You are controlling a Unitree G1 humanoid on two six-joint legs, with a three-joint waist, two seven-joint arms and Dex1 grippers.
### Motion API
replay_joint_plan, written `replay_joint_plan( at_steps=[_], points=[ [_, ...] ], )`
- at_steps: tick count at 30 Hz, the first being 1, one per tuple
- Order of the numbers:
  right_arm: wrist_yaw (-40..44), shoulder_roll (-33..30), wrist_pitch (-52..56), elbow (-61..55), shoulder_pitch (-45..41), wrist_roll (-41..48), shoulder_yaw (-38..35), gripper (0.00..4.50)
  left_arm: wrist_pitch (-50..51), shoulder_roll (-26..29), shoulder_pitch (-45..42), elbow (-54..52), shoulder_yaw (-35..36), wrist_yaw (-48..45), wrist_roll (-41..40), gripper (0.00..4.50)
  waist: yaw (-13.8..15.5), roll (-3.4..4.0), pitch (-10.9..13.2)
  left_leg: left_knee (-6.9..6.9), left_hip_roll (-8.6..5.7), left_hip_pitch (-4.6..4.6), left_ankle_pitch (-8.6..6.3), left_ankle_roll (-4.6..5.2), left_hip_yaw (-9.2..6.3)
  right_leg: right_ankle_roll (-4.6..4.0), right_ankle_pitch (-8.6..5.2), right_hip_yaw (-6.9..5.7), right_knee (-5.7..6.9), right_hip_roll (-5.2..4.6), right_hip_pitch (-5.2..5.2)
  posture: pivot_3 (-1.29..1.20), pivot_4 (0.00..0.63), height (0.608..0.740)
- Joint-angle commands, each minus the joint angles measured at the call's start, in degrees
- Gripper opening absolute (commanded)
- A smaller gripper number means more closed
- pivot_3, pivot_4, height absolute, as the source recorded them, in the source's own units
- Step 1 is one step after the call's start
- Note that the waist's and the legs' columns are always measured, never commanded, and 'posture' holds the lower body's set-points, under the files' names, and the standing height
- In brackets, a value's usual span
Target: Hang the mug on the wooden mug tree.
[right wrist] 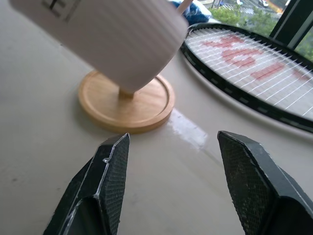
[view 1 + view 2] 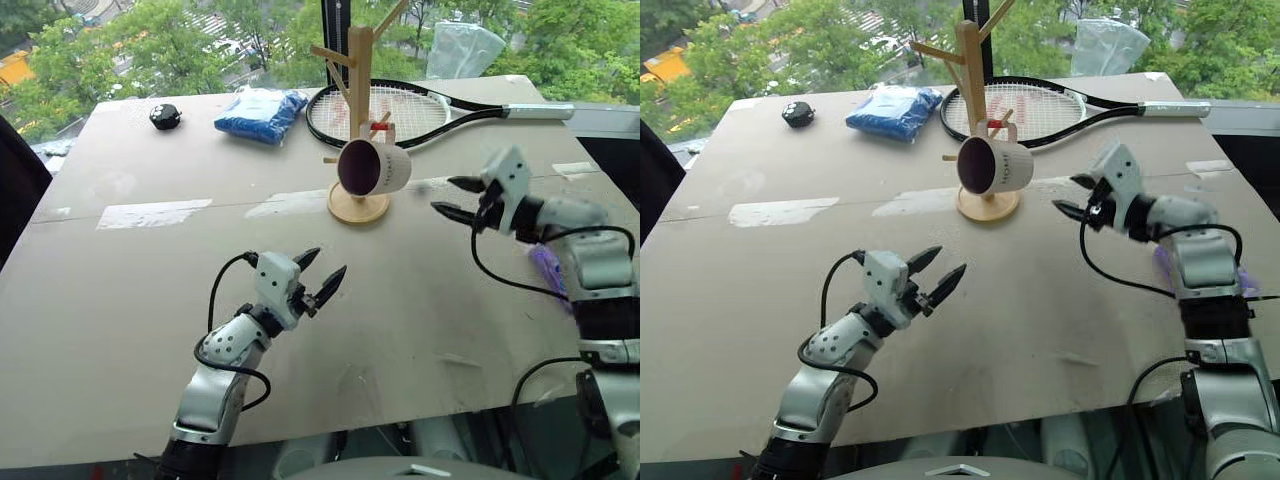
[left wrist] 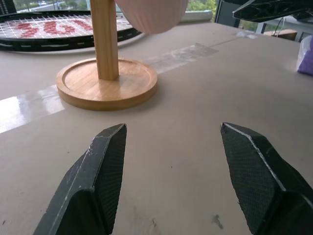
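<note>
Pale, smooth wooden mug tree point(image 2: 359, 110); ribbed, glossy ceramic mug point(image 2: 374, 168); matt grey table point(image 2: 150, 300), possibly cardboard; textured black fingers point(image 3: 266, 174).

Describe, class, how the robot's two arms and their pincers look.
Both arms have silver-grey metal segments with black joints and looping black cables. Each ends in a white wrist block. The left pincer and right pincer each have two black, pointed, textured fingers.
</note>
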Motion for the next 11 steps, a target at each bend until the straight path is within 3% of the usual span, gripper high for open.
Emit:
replay_joint_plan(
  at_steps=[1,2,4,7,11],
  points=[
    [-7.38,6.73,-0.07,-13.2,14.64,3.99,-1.84,2.85,1.39,3.35,4.03,-2.65,1.28,-1.69,0.28,3.14,0.08,-0.21,-0.27,-0.09,0.01,0.01,0.01,-0.02,-0.08,-0.02,-0.01,-0.01,0.0,0.01,0.0,0.0,0.15,0.74],
    [-8.08,8.07,-0.88,-15.52,19.14,4.28,-1.68,2.85,1.03,4.16,5.34,-3.36,1.47,-2.02,0.44,3.14,0.16,-0.19,-0.28,-0.09,0.07,0.05,0.0,-0.04,-0.1,-0.03,-0.02,-0.05,-0.02,0.07,0.02,0.0,0.15,0.74],
    [-9.07,8.98,-1.54,-18.8,25.03,4.36,-1.49,3.36,2.15,4.91,7.43,-4.73,1.96,-1.76,-0.17,3.14,0.63,-0.01,-0.17,-0.11,0.04,0.0,-0.01,-0.05,-0.03,-0.02,-0.02,-0.03,-0.04,0.05,-0.03,0.0,0.15,0.74],
    [-10.03,9.72,-2.92,-21.03,30.22,5.34,-2.09,4.46,2.0,5.26,9.91,-5.82,2.44,-1.28,0.17,3.14,0.77,0.08,-0.12,0.08,-0.13,0.01,0.0,-0.01,0.13,0.14,0.1,0.1,-0.02,-0.04,0.04,0.0,0.15,0.74],
    [-9.34,9.52,-5.5,-21.22,35.58,5.66,-1.45,4.46,2.85,5.4,11.51,-7.3,3.14,-0.22,0.82,3.14,0.85,0.04,-0.16,-0.05,-0.03,0.51,-0.01,-0.03,0.06,0.13,0.09,0.01,-0.07,0.02,0.48,0.0,0.15,0.74]
  ],
)
